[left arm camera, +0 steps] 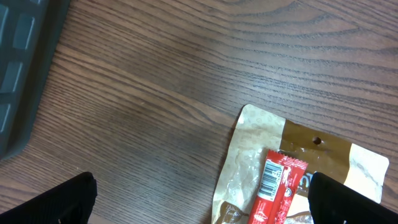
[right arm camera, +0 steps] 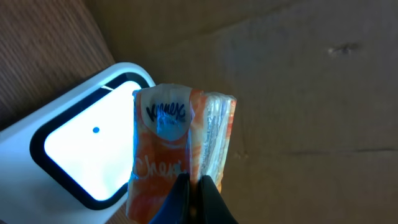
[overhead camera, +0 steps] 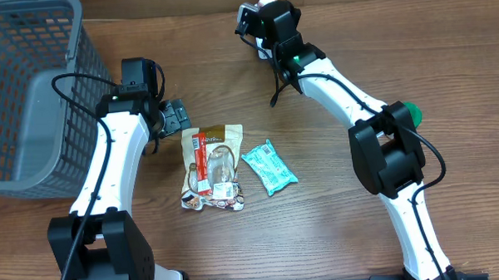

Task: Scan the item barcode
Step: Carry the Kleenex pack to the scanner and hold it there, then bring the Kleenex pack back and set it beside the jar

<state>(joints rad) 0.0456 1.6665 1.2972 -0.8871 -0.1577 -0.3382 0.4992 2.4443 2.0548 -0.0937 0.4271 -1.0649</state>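
so the right fingers [right arm camera: 180, 198] are pinched shut on the bottom edge of an orange Kleenex tissue pack [right arm camera: 177, 149], holding it upright in the middle of the right wrist frame; just behind it on the left is the white scanner [right arm camera: 74, 155] with its window lit up bright, and a blue glow falls on the top of the pack; can't tell if the pack actually touches the scanner; in the overhead that arm sits at the top centre of the frame; the left fingers [left arm camera: 59, 202] are spread wide, one dark tip in each bottom corner of the left wrist frame, holding nothing, hovering over the top edge of a tan and brown snack pouch [left arm camera: 249, 149]; a red bar [left arm camera: 273, 186] with a barcode lies on top of that pouch; a teal packet [overhead camera: 269, 167] lies just right of the pouch on the wooden bench [overhead camera: 336, 228]; a grey mesh basket [overhead camera: 23, 90] fills the upper left corner of the overhead
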